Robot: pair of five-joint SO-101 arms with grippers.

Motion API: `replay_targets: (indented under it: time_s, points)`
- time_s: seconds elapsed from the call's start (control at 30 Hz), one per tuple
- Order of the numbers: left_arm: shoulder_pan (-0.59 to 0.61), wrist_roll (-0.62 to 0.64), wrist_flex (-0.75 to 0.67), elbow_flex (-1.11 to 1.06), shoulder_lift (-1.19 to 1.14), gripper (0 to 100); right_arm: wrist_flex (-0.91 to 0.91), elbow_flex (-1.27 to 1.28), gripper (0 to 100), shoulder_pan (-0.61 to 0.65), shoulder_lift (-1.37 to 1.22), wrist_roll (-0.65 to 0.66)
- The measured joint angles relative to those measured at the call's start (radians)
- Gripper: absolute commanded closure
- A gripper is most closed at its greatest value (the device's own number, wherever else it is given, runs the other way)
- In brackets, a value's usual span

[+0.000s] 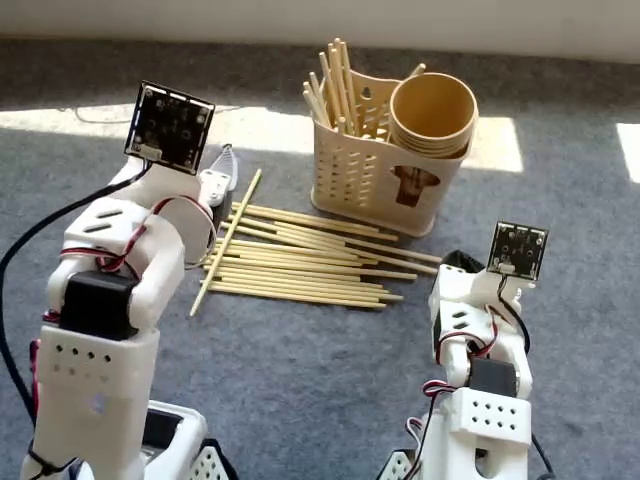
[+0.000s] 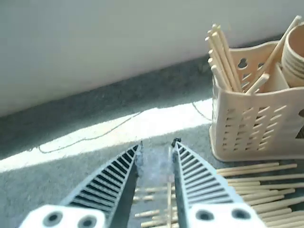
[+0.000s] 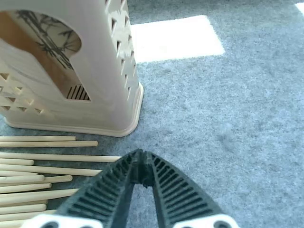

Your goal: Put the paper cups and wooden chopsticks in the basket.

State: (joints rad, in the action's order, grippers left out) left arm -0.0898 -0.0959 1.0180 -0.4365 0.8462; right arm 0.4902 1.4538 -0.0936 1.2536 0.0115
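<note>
Presently left gripper (image 2: 157, 144) gapes slightly (empty) over chopsticks (image 1: 300, 265); right gripper (image 3: 141, 156) is closed, empty.

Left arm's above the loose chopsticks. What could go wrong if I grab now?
The loose chopsticks lie packed side by side, one crossing the pile, so the left gripper might pinch several or scatter them. The basket is already crowded with upright chopsticks and paper cups; a new stick could snag there.
</note>
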Motion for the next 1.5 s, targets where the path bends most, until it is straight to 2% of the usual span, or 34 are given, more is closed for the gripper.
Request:
replay_targets:
  time_s: [0.13, 0.37, 0.57, 0.83, 1.5]
  points:
    - [0.061, -0.023, 0.091, 0.0, -0.054, 90, 0.0, 0.0, 98.8, 0.0, 0.0, 0.0]
    - [0.072, -0.129, 0.181, 0.0, -0.295, 89, 0.0, 0.0, 98.8, 0.0, 0.0, 0.0]
    - [0.092, -0.135, 0.187, 0.0, -0.453, 82, 0.0, 0.0, 98.8, 0.0, 0.0, 0.018]
    - [0.109, -0.14, 0.187, 0.014, -0.583, 83, 0.0, 0.0, 98.8, 0.0, 0.0, 0.025]
    - [0.137, -0.14, -0.101, 0.014, -0.924, 83, 0.0, 0.0, 98.8, 0.0, 0.0, 0.028]
